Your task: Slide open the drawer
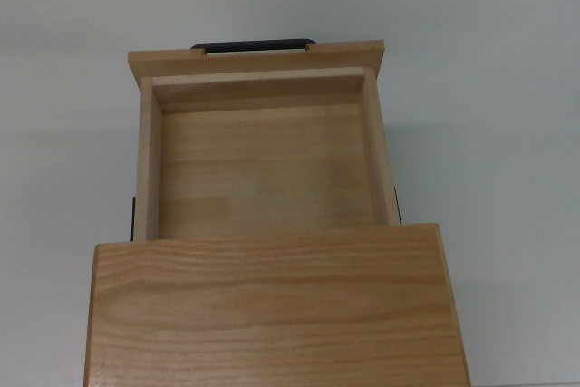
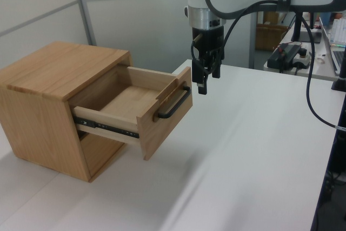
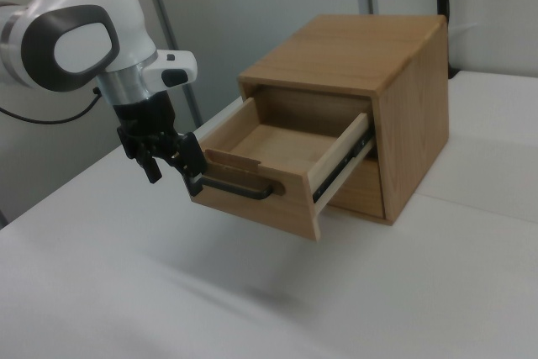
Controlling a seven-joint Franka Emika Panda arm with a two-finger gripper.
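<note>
The drawer [image 1: 263,169] is a light wooden tray that stands pulled well out of the wooden cabinet [image 1: 272,314], and its inside is empty. A thin black bar handle [image 1: 254,44] runs across its front panel [image 2: 167,120]. In the left view my gripper [image 2: 208,80] hangs a little above and beyond the handle [image 2: 174,104], touching nothing. In the right view the gripper [image 3: 175,181] is just to the left of the handle [image 3: 239,188], open, with nothing between its fingers. The top view does not show the gripper.
The cabinet [image 2: 59,68] sits on a white table [image 2: 243,150]. Black slide rails [image 2: 105,125] show along the drawer's side. Cables and equipment [image 2: 289,52] lie at the far right of the left view, behind the arm.
</note>
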